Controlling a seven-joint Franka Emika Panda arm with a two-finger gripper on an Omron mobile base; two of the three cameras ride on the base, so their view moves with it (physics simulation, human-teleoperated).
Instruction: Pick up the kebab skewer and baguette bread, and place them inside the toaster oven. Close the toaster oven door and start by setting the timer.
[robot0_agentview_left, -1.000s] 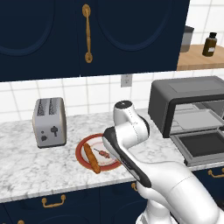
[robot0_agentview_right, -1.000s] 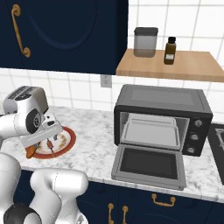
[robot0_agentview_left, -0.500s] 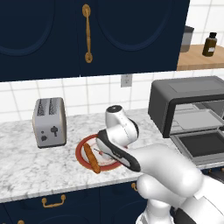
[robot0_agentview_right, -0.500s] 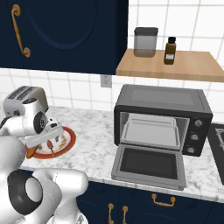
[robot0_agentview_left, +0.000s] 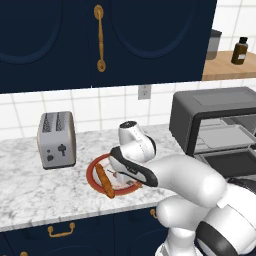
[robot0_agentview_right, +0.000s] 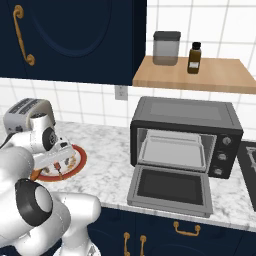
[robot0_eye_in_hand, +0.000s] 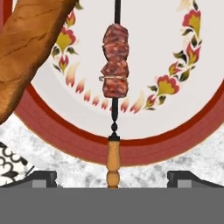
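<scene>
The end effector (robot0_eye_in_hand: 112, 178) hangs low over the plate (robot0_eye_in_hand: 183, 65), jaws spread wide and empty, one fingertip on each side of the kebab skewer's (robot0_eye_in_hand: 114, 65) wooden handle. The skewer lies across the plate's middle, with its handle reaching over the red rim onto the marble surface (robot0_agentview_left: 30, 187). It looks light and stiff, a thin rod that could roll or pivot if pinched off-centre (the meat chunks look bumpy and probably greasy, so a poor place to squeeze). The handle or the bare rod just above it seems the safest hold. The baguette bread (robot0_eye_in_hand: 26, 52) lies beside it on the plate, apart from the skewer; it is thicker and likely crusty. The toaster oven (robot0_agentview_right: 182, 132) waits well off to the right, its door (robot0_agentview_right: 170, 189) already dropped open.
</scene>
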